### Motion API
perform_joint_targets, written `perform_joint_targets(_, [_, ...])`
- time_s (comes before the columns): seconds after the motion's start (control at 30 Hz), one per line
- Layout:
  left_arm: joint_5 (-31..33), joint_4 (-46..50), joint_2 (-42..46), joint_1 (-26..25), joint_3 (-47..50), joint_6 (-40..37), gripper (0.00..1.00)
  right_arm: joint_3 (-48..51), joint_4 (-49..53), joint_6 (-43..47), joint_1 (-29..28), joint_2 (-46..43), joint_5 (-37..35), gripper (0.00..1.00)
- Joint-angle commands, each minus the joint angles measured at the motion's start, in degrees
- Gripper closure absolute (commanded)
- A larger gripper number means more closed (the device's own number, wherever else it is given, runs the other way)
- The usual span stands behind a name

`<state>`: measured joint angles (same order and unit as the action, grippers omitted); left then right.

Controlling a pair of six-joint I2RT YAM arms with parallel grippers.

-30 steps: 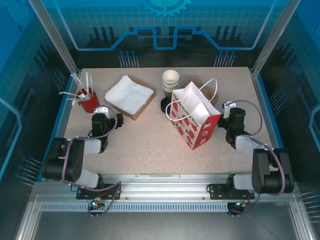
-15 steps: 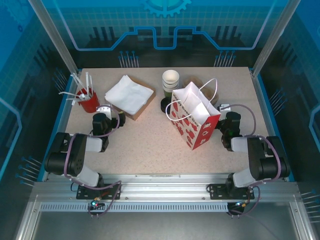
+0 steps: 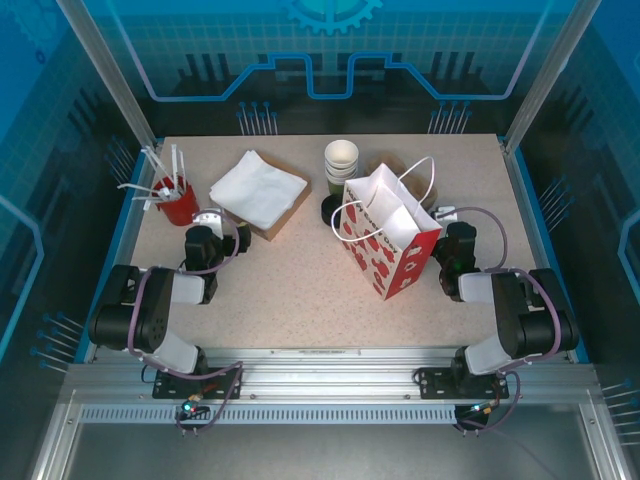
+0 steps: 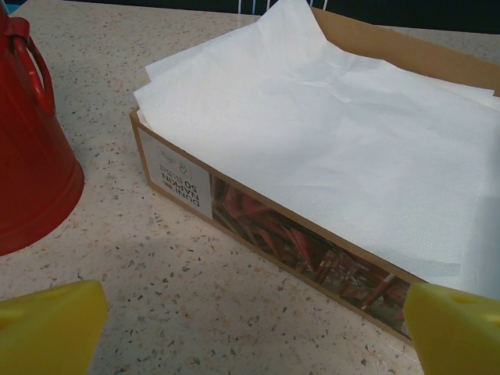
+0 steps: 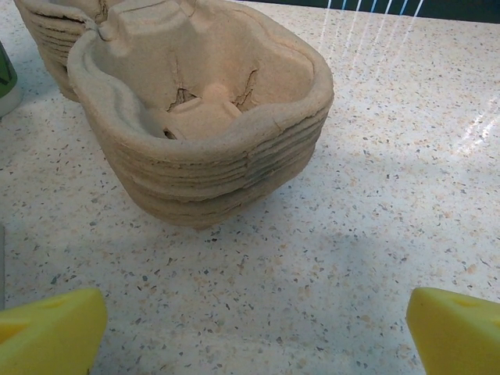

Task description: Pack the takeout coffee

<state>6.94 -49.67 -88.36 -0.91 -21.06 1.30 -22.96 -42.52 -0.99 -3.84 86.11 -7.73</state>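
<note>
The takeout coffee is out of view. The red-and-white gift bag (image 3: 390, 243) stands upright right of centre, its mouth open and its handles up. My left gripper (image 3: 212, 222) hovers low over the table, open and empty, its yellow fingertips (image 4: 47, 324) wide apart in front of the napkin box (image 4: 312, 180). My right gripper (image 3: 448, 218) sits just right of the bag, open and empty, facing a stack of pulp cup carriers (image 5: 203, 117). A green cup side (image 5: 5, 78) shows at the left edge of the right wrist view; I cannot tell which cup it is.
A stack of lidless cream-rimmed cups (image 3: 341, 163) stands behind the bag, with black lids (image 3: 329, 212) in front of it. A red cup with white stirrers (image 3: 177, 200) is at the left, beside the napkin box (image 3: 258, 190).
My right arm has shifted slightly, and its gripper has moved a little left toward the bag. The left arm has shifted slightly. The bag and cups have not moved.
</note>
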Motion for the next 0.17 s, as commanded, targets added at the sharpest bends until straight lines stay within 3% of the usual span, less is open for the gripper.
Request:
perform_joint_targets(0.0, [-1.36,-2.12,-0.28,0.56,-1.07,-1.05,0.01,-1.23,-1.70,0.47,-0.52,0.11,-0.84,0.00])
perform_joint_targets(0.13, [-1.40,-2.10,-0.29,0.56,-1.02,-0.93,0.01,-1.13,-1.95,0.39,-0.44,0.03,-0.52,0.00])
